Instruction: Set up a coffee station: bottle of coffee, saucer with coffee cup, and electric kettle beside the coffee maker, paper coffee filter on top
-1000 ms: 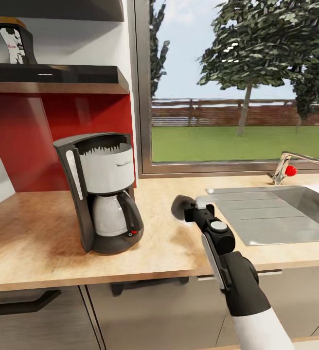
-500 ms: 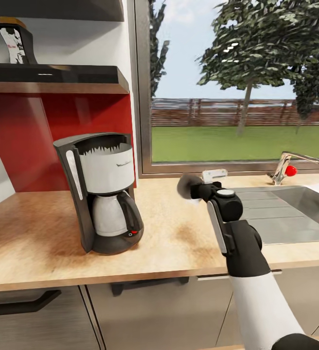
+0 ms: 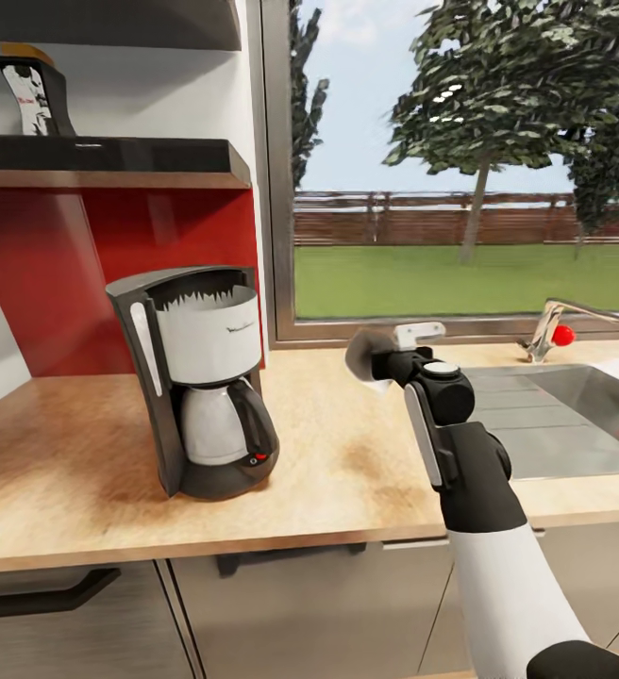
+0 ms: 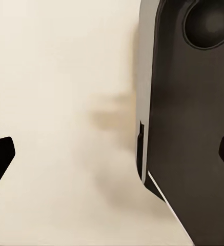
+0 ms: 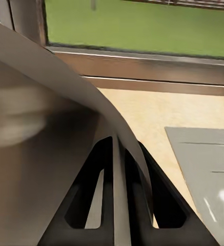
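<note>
The coffee maker [image 3: 206, 377] stands upright on the countertop [image 3: 64, 453] in front of the red wall panel, with a jagged white edge showing inside its open top. High on the dark shelf [image 3: 111, 156] at the upper left sits the bottle of coffee [image 3: 31, 94]. My right gripper [image 3: 385, 363] hovers above the counter to the right of the coffee maker, shut on a thin round pale disc that looks like the saucer [image 3: 366, 351]. The saucer [image 5: 50, 143] sits pinched between the fingers [image 5: 86, 205] in the right wrist view. My left gripper [image 4: 112, 154] is open with nothing between its fingers.
A steel sink with drainboard [image 3: 555, 415] is set into the counter at the right, with a faucet and red knob [image 3: 562, 333] behind it. A large window [image 3: 460, 170] runs along the back. Dark drawer fronts [image 3: 64, 613] lie below the counter edge.
My right arm has lifted the disc off counter level and carried it farther back toward the window. The camera has tilted slightly, so the scene sits a little lower.
</note>
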Controlling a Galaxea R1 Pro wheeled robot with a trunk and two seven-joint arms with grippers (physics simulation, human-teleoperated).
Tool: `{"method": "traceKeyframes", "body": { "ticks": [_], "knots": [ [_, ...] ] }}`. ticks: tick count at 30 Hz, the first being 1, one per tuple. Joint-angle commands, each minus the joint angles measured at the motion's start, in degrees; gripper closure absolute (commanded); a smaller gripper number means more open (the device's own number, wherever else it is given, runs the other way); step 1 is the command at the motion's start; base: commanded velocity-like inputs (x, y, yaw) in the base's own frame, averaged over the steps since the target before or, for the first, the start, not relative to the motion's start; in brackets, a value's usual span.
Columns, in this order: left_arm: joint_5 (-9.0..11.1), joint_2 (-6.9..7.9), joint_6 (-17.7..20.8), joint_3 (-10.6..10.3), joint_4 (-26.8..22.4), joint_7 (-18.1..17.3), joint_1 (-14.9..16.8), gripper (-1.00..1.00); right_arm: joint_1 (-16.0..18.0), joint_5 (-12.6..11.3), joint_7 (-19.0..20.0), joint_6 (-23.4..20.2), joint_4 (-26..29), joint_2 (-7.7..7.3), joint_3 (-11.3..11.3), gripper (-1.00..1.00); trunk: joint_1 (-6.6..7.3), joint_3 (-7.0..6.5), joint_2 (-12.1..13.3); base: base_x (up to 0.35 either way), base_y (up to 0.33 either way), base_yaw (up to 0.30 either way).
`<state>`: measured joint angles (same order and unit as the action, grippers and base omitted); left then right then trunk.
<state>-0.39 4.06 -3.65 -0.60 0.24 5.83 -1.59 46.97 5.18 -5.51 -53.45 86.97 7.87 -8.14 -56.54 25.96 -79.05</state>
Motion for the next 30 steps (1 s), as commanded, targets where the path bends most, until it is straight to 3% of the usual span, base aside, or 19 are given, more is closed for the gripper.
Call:
{"method": "traceKeyframes", "body": {
  "ticks": [1,7,10,19,26,30],
  "knots": [
    [-0.05,0.01,-0.22,-0.05,0.03,0.15,0.01,-1.0,0.04,0.35,0.01,-0.28,0.04,-0.01,0.2,1.0,0.23,-0.14,0.39,0.0,0.0,0.0],
    [-0.05,-0.02,-0.15,-0.02,0.03,0.01,0.06,-1.0,0.05,0.15,0.19,-0.18,-0.02,0.24,4.66,1.0,1.54,-1.21,2.79,0.0,0.0,0.0],
    [-0.05,-0.02,-0.14,-0.01,0.03,0.02,0.07,-1.0,-0.05,0.12,0.22,-0.19,-0.04,0.36,5.88,1.0,2.2,-1.75,4.0,0.0,0.0,0.0],
    [-0.03,-0.18,0.47,-0.01,0.03,-0.03,0.1,-1.0,-1.19,0.09,0.29,-0.1,-0.21,0.39,6.19,1.0,4.18,-3.37,7.61,0.0,0.0,0.0],
    [0.04,-0.12,4.36,0.1,-0.02,0.24,0.1,-1.0,-3.89,-0.04,0.32,-0.01,-0.25,0.5,6.07,1.0,5.72,-4.62,10.41,0.0,0.0,0.0],
    [0.04,-0.31,5.13,0.11,-0.04,0.28,0.1,-1.0,-4.32,-2.24,0.32,0.01,-0.38,0.57,5.93,1.0,6.6,-5.34,12.02,0.0,0.0,0.0]
  ]
}}
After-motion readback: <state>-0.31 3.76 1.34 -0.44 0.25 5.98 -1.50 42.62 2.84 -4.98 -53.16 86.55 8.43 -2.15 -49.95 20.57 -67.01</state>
